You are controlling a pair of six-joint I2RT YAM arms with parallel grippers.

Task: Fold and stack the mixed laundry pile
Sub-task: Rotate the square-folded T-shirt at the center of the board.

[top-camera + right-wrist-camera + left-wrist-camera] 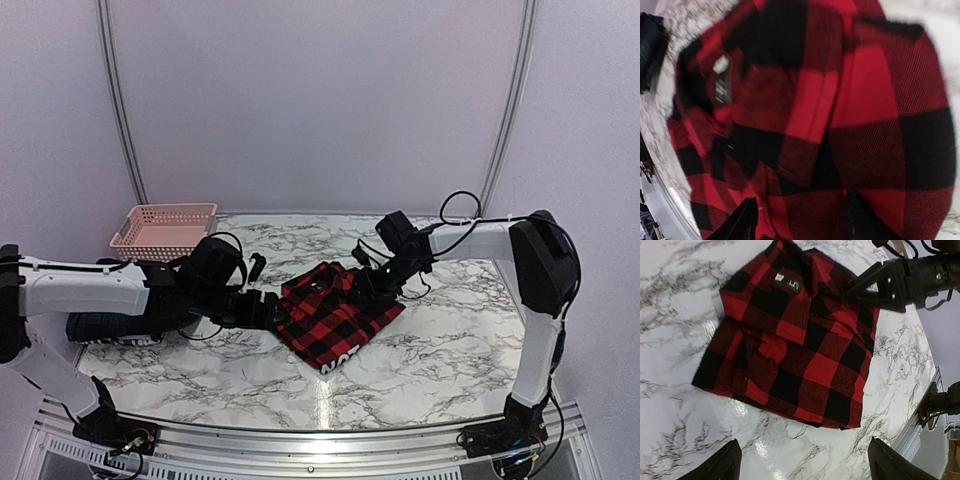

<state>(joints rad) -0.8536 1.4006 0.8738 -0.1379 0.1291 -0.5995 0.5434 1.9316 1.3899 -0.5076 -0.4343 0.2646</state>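
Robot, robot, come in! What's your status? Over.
Left gripper open, beside shirt. Right gripper open, over shirt. Shirt folded, lying flat. Basket back left, not in the way.

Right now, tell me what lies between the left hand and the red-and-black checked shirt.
Nothing but bare marble table. The left wrist view shows a strip of it between the open left hand and the near edge of the shirt.
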